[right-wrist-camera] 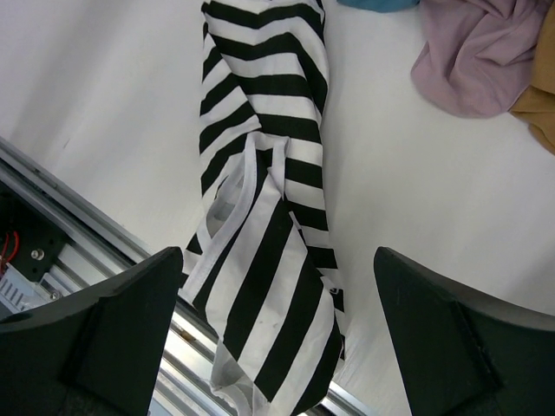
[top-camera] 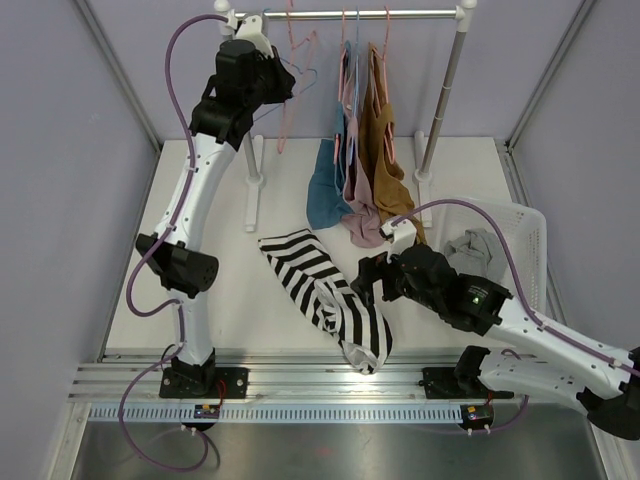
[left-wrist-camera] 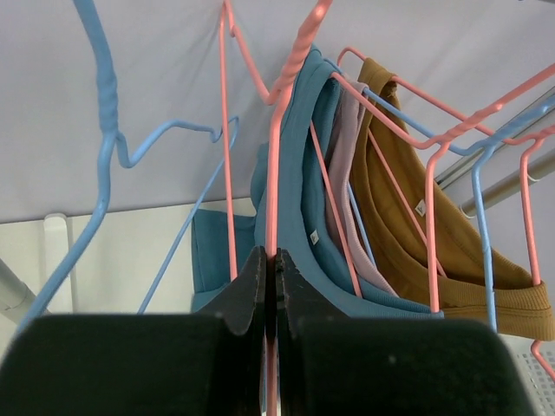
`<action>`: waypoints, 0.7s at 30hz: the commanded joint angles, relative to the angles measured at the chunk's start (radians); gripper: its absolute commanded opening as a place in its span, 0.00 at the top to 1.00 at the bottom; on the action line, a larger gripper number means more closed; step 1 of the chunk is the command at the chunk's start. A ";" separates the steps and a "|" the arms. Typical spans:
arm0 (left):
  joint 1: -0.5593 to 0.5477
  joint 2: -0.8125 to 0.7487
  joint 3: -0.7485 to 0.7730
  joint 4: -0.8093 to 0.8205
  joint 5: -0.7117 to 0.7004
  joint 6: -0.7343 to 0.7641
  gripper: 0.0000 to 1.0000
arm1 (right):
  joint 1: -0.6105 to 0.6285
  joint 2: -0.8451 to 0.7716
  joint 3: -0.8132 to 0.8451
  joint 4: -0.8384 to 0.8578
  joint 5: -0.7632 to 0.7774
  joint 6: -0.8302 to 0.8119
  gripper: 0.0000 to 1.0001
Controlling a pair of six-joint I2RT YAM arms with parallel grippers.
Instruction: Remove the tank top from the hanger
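Pinched narrow, the left hand (left-wrist-camera: 270, 260) grips the wire of a pink hanger (left-wrist-camera: 274, 156) up at the rail (top-camera: 350, 15), well beyond the far end of the striped tank top (top-camera: 325, 295). The tank top is off the hanger, lying stretched out on the white tabletop (top-camera: 200, 290), with its near end reaching the metal track (top-camera: 300, 380) at the edge. Just above the tank top hovers the right hand (right-wrist-camera: 279, 260), fingers spread wide and holding nothing. Beyond the tank top, a teal garment (top-camera: 325, 190), a mauve garment (top-camera: 362, 215) and a brown garment (top-camera: 385, 150) hang down, their hems pooling on the tabletop. To the tank top's right stands a white basket (top-camera: 530, 215).
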 commanded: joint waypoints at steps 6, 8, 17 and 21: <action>-0.001 -0.088 -0.044 0.014 -0.005 -0.027 0.98 | 0.008 0.160 0.021 0.031 -0.019 -0.018 0.01; -0.001 -0.078 -0.018 -0.018 -0.005 -0.020 0.98 | 0.008 0.181 0.025 0.034 -0.025 -0.014 0.01; -0.002 -0.193 -0.109 -0.009 0.057 -0.039 0.53 | 0.010 0.258 0.018 0.101 0.003 -0.021 0.00; -0.014 -0.312 -0.231 0.001 0.045 -0.040 0.22 | 0.008 0.329 0.013 0.153 0.018 -0.032 0.01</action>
